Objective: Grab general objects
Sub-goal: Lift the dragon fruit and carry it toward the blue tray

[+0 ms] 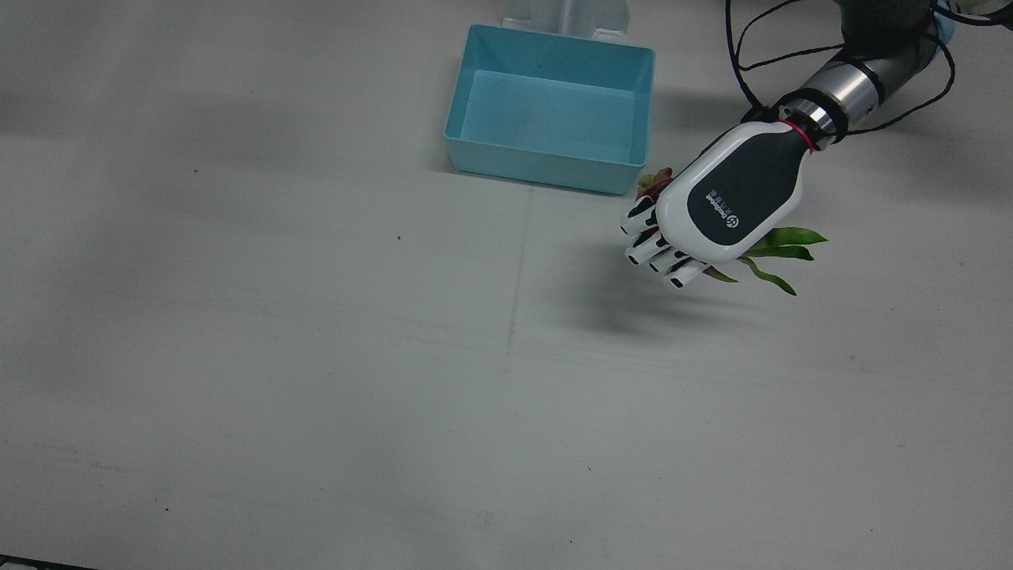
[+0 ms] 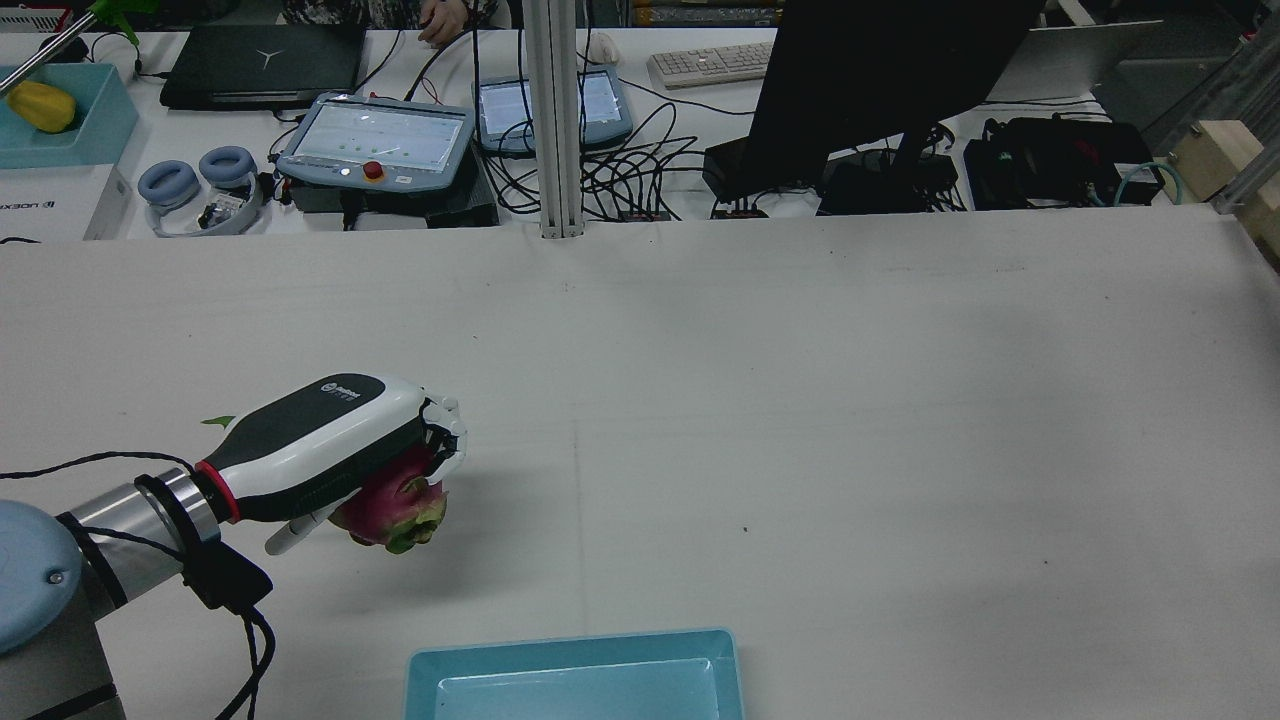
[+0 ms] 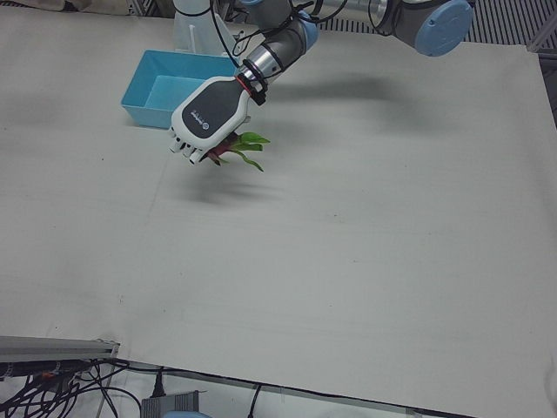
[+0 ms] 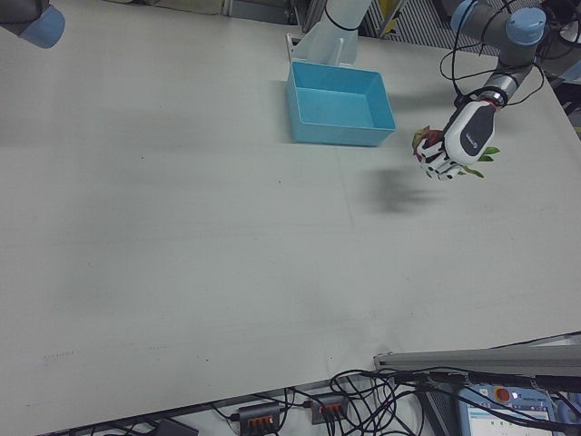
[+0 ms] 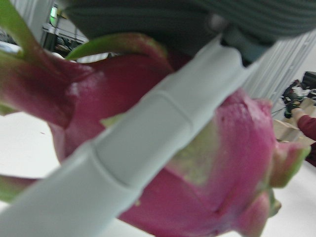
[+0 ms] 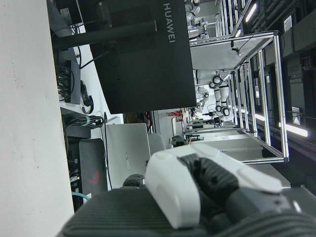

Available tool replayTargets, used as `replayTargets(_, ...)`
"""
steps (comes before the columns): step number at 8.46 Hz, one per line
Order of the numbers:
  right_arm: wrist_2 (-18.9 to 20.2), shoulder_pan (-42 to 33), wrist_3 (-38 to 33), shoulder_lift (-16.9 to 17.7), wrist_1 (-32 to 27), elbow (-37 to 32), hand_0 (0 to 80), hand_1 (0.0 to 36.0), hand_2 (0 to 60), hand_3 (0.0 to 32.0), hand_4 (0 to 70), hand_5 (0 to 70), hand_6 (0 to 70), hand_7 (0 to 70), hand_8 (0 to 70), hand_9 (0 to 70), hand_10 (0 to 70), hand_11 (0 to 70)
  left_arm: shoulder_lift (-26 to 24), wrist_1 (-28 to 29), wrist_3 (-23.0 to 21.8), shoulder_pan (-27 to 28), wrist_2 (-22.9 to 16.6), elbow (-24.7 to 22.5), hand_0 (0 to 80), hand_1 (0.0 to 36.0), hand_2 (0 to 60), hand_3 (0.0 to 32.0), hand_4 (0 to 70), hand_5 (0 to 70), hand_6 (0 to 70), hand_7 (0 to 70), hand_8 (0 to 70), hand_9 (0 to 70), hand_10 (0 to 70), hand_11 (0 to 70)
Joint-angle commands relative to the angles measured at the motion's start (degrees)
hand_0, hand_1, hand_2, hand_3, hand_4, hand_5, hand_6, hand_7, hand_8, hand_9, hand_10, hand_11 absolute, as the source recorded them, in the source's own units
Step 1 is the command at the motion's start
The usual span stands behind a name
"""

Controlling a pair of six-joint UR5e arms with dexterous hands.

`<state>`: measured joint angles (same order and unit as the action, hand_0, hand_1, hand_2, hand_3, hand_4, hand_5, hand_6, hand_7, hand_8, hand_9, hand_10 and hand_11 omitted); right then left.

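White worktop [image 1: 316,356] all around, pale and bare across most of its spread, and the action sits near the robot's left side. Fingers [image 1: 650,247] of the left hand [image 1: 732,198] are curled under and wrapped around a dragon fruit [image 2: 392,505], pinching it up against the palm. From the rear view the pink body with its green-tipped scales bulges out below the hand, and one finger pokes out underneath toward the wrist. The left hand view is filled with it: magenta skin, green scale tips, a pale finger lying diagonally across the fruit's face. Green leafy scales [image 1: 779,253] stick out past the hand's edge in the front view. The fruit is clear of the worktop, with a soft shadow on the surface below the hand. The hand's back faces up, dark panel with a logo, a red ring at the wrist, black cables looping off the left arm [image 1: 863,71].

Just beside the hand, toward the pedestals, stands a light blue bin [image 1: 552,162], nothing visible inside it. The fruit is outside the bin, near its corner.

The right hand shows only in its own camera as a white and dark shape at the frame's bottom; whether those fingers are spread or pressed together, cannot tell. Behind it stands a dark Huawei monitor [image 6: 148,54].
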<state>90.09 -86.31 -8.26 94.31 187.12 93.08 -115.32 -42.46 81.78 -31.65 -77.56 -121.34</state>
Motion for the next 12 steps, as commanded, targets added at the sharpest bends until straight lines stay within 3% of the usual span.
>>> replayTargets(1, 0.0, 0.0, 0.0, 0.0, 0.0, 0.0, 0.0, 0.0, 0.0, 0.0, 0.0, 0.0, 0.0, 0.0, 0.0, 0.0, 0.0, 0.0, -1.22, 7.37, -9.77, 0.97, -14.24, -0.57, 80.0, 36.0, 60.0, 0.0, 67.7, 70.0, 70.0, 70.0, 70.0, 70.0, 70.0, 70.0)
replayTargets(3, 0.0, 0.0, 0.0, 0.0, 0.0, 0.0, 0.0, 0.0, 0.0, 0.0, 0.0, 0.0, 0.0, 0.0, 0.0, 0.0, 0.0, 0.0, -0.78, 14.48, -16.18, 1.67, -19.36, -0.48, 80.0, 36.0, 60.0, 0.0, 70.0, 70.0, 70.0, 70.0, 70.0, 70.0, 70.0, 70.0)
replayTargets(4, 0.0, 0.0, 0.0, 0.0, 0.0, 0.0, 0.0, 0.0, 0.0, 0.0, 0.0, 0.0, 0.0, 0.0, 0.0, 0.0, 0.0, 0.0, -0.7, 17.47, -18.91, 5.07, -20.95, -0.48, 80.0, 36.0, 60.0, 0.0, 70.0, 70.0, 70.0, 70.0, 70.0, 70.0, 70.0, 70.0)
replayTargets(6, 0.0, 0.0, 0.0, 0.0, 0.0, 0.0, 0.0, 0.0, 0.0, 0.0, 0.0, 0.0, 0.0, 0.0, 0.0, 0.0, 0.0, 0.0, -0.78, 21.96, -20.43, 11.84, -20.96, -0.48, 80.0, 36.0, 60.0, 0.0, 70.0, 70.0, 70.0, 70.0, 70.0, 70.0, 70.0, 70.0)
replayTargets(9, 0.0, 0.0, 0.0, 0.0, 0.0, 0.0, 0.0, 0.0, 0.0, 0.0, 0.0, 0.0, 0.0, 0.0, 0.0, 0.0, 0.0, 0.0, -0.61, 25.32, -21.66, 16.43, -21.05, -0.74, 80.0, 36.0, 60.0, 0.0, 70.0, 70.0, 70.0, 70.0, 70.0, 70.0, 70.0, 70.0)
replayTargets(10, 0.0, 0.0, 0.0, 0.0, 0.0, 0.0, 0.0, 0.0, 0.0, 0.0, 0.0, 0.0, 0.0, 0.0, 0.0, 0.0, 0.0, 0.0, -0.61, 25.23, -21.66, 16.62, -21.05, -0.74, 80.0, 36.0, 60.0, 0.0, 51.9, 70.0, 70.0, 70.0, 40.5, 51.6, 58.7, 70.0)
replayTargets(11, 0.0, 0.0, 0.0, 0.0, 0.0, 0.0, 0.0, 0.0, 0.0, 0.0, 0.0, 0.0, 0.0, 0.0, 0.0, 0.0, 0.0, 0.0, -0.61, 25.41, -21.66, 17.14, -21.05, -0.83, 80.0, 36.0, 60.0, 0.0, 18.6, 70.0, 41.2, 70.0, 7.2, 17.4, 41.3, 62.7)
replayTargets(12, 0.0, 0.0, 0.0, 0.0, 0.0, 0.0, 0.0, 0.0, 0.0, 0.0, 0.0, 0.0, 0.0, 0.0, 0.0, 0.0, 0.0, 0.0, -0.61, 25.5, -21.57, 18.28, -20.96, -0.92, 80.0, 36.0, 60.0, 0.0, 1.4, 70.0, 19.1, 70.0, 2.8, 13.2, 37.2, 57.8)
